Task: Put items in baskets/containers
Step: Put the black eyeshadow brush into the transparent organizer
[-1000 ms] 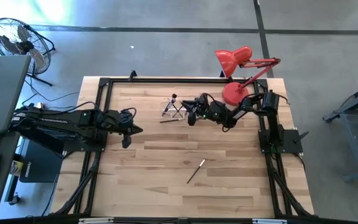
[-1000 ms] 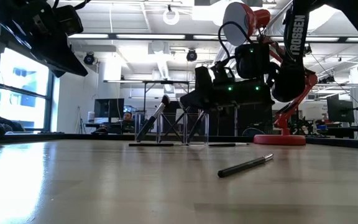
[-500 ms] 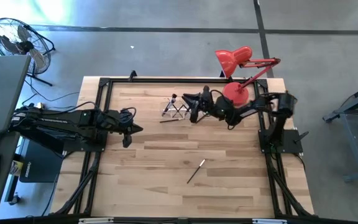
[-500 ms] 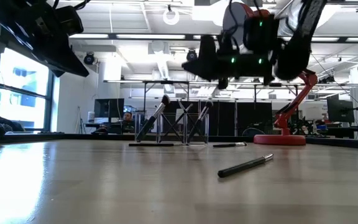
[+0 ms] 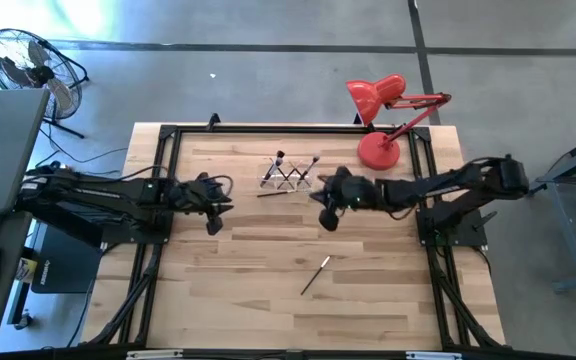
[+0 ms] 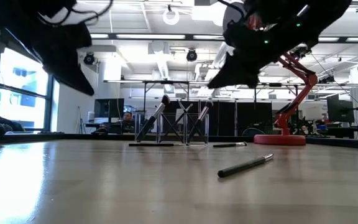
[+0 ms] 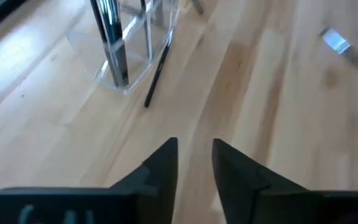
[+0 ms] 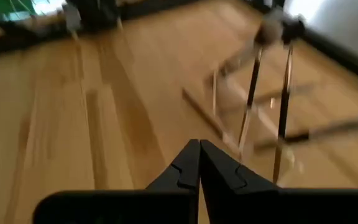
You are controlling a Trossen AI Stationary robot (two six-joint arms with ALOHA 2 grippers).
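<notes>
— Brushes [image 5: 290, 172] stand leaning in the clear holder [image 7: 124, 65] at the bench's [image 5: 248, 290] far side; one brush [image 5: 315, 274] lies loose mid-bench.
— And the hands?
— Right hand [image 5: 326, 219] pressed together, empty, near the holder; left hand [image 5: 215, 227] slightly spread, empty.

Industrial lab: concrete floor [image 5: 268, 80], exposed ceiling ducts [image 6: 160, 59], monitors [image 6: 340, 109].

Brushes [image 6: 179, 121] upright in clear holder [image 6: 188, 129] (one brush [image 6: 245, 166] flat, nearer).
</notes>
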